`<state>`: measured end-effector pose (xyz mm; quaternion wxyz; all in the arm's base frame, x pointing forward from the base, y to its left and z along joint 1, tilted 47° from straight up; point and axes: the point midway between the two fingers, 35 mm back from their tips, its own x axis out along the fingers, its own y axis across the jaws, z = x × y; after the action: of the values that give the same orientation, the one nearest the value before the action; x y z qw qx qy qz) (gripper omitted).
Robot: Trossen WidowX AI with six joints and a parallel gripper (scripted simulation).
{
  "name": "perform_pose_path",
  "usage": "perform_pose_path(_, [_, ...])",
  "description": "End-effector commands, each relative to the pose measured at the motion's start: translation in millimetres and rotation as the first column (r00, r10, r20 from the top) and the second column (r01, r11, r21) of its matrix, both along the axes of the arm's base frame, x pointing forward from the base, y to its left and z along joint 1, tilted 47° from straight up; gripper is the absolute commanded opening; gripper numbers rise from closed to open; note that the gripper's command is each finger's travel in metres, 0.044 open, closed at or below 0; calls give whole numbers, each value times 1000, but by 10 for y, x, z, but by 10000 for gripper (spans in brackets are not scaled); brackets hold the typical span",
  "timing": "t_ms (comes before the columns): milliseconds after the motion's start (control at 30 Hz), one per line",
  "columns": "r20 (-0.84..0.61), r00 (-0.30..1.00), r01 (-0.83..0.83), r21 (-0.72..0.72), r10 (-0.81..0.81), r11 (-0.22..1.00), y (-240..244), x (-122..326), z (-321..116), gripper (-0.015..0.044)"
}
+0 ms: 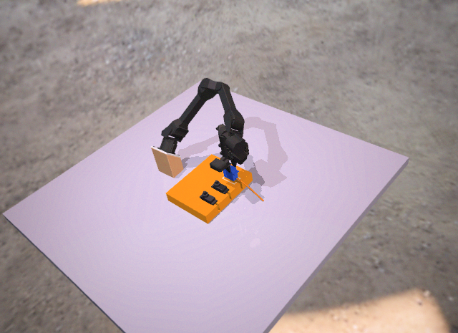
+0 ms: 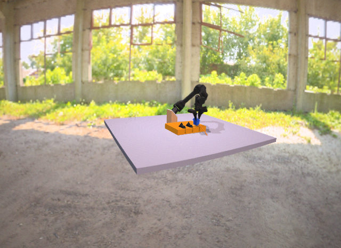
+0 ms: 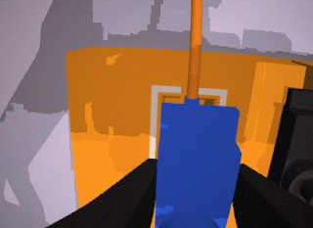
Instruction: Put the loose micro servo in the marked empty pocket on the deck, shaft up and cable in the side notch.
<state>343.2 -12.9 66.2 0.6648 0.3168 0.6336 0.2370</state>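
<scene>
Black parallel-jaw gripper (image 3: pixel 196 179) clamped partway shut on the blue box-shaped micro servo (image 3: pixel 196 176), fingers pressing its two long sides so the shaft end faces up toward the wrist. Servo hangs over the white-outlined empty pocket (image 3: pixel 190 99) at the far right corner of the flat orange robot deck (image 1: pixel 192 190), not yet seated as far as I can judge. Thin orange cable (image 1: pixel 253 190) trails off the deck's right edge onto the pale lilac surface (image 1: pixel 147 266), roughly in line with the side notch. Two black servos (image 1: pixel 220 187) already fill the neighbouring pockets. Next likely: straight lowering.
</scene>
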Motion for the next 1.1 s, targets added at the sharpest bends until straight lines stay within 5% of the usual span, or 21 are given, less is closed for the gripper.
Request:
perform_pose_path(0, [-4,1000,4,6,-4,1000,12,-16,-2,0])
perform_pose_path(1067, [-3,1000,4,7,-3,1000,128,-2,-111,0])
